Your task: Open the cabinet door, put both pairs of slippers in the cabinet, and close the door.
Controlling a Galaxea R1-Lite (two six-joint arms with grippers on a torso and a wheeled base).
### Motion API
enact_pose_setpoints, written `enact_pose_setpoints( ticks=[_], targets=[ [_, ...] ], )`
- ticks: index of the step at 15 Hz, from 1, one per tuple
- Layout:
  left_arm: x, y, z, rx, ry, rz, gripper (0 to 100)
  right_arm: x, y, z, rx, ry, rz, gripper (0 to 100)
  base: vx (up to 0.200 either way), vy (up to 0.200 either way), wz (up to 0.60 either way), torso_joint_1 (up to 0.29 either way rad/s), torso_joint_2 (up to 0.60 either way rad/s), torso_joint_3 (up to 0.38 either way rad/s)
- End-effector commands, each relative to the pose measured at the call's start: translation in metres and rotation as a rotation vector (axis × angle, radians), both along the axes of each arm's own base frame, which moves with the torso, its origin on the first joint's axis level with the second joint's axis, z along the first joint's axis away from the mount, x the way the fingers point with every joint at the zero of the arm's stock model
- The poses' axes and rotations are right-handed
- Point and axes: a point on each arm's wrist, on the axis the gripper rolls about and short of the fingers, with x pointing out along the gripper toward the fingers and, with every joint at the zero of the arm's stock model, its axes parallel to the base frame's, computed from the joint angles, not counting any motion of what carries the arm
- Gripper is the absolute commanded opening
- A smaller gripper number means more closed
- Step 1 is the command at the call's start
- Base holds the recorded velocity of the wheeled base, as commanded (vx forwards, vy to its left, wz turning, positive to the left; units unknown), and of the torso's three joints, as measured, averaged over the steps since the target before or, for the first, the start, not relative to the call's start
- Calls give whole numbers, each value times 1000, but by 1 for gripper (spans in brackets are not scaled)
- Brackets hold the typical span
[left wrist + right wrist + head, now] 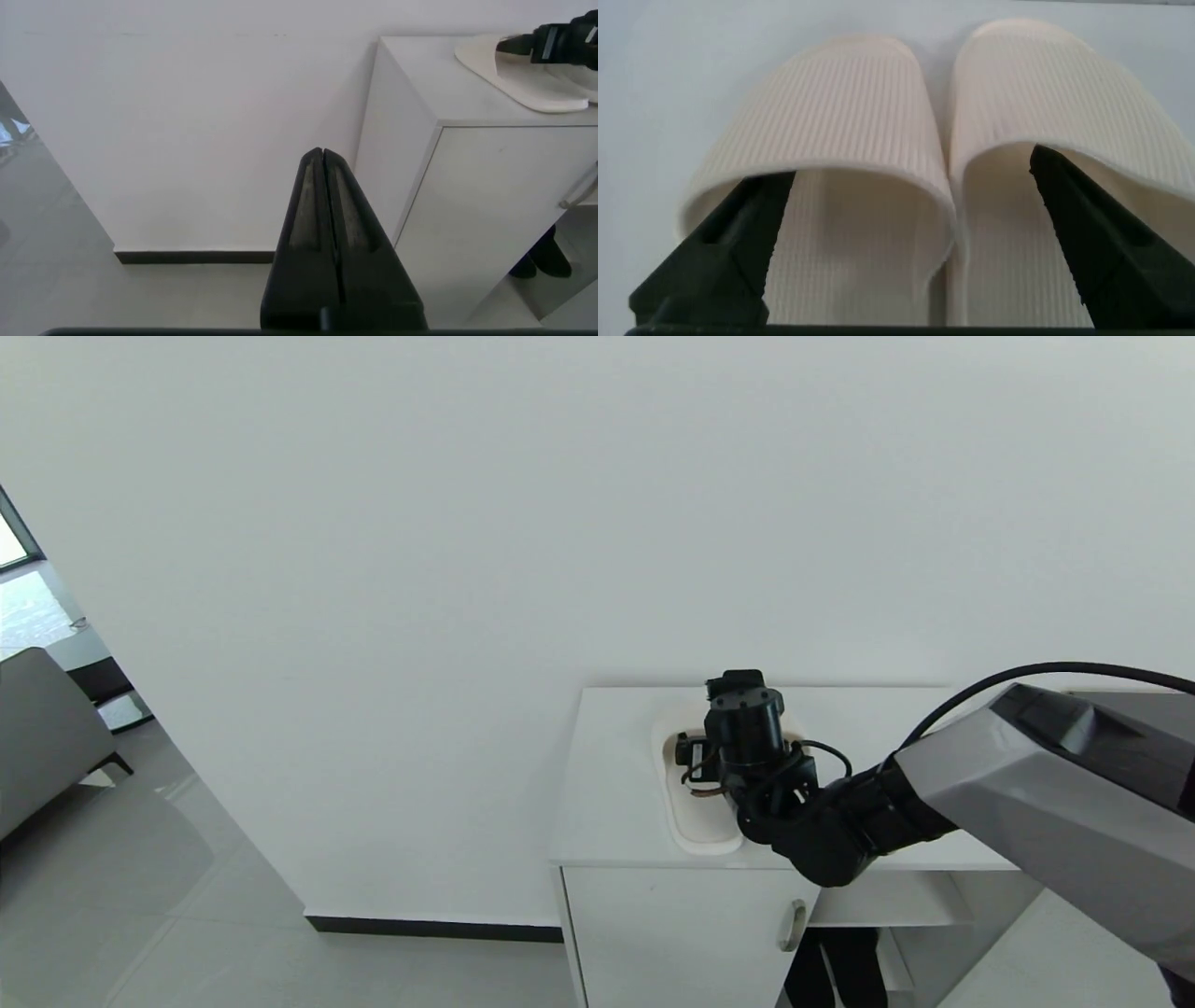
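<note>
White box-shaped cabinet (616,803) stands against a plain white wall (467,569) on a grey tiled floor (187,952). On the cabinet top lies one pair of cream ribbed foam slippers (868,121), two slippers counted, side by side with inner edges touching; the left wrist view shows the pair (533,79) near the top's front edge. The right gripper (913,173) is down over the pair with its jaws spread wide. One black finger (719,261) sits at the mouth of one slipper's strap and the other finger at the mouth of the second slipper. Both inner strap walls lie between the fingers, not yet squeezed. In the head view the right gripper (693,770) is on the part of the pair nearer the wall. The left gripper (322,159) hangs low, off the cabinet's left side and well apart from it, its fingers pressed flat together with nothing between them. Cabinet front: one white door (681,933) with one slim metal handle (792,924); the door looks flush with the front. Right of the door is an open compartment with one white shelf (887,901). Below the shelf are two dark shapes (836,971) close together, possibly a second pair of slippers, too dim to tell. One grey armchair (37,737) stands far off to the left
</note>
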Motion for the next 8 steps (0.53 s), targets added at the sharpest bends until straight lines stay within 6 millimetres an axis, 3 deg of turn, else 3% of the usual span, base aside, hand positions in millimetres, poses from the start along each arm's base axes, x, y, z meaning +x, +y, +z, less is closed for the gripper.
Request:
enact_pose_setpoints(
  ticks=[1, 3, 4, 8],
  targets=[
    [0, 0, 0, 0, 0, 0, 0, 10, 2, -11, -2, 4, -4, 100, 0, 0, 0, 0, 0, 0],
    [0, 0, 0, 0, 0, 0, 0, 21, 1, -8, 13, -17, -19, 100, 0, 0, 0, 0, 0, 0],
    [0, 0, 0, 0, 0, 0, 0, 22, 1, -7, 16, -22, -22, 0, 0, 0, 0, 0, 0, 0],
    [0, 0, 0, 0, 0, 0, 0, 22, -1, -5, 17, -25, -30, 0, 0, 0, 0, 0, 0, 0]
  ],
)
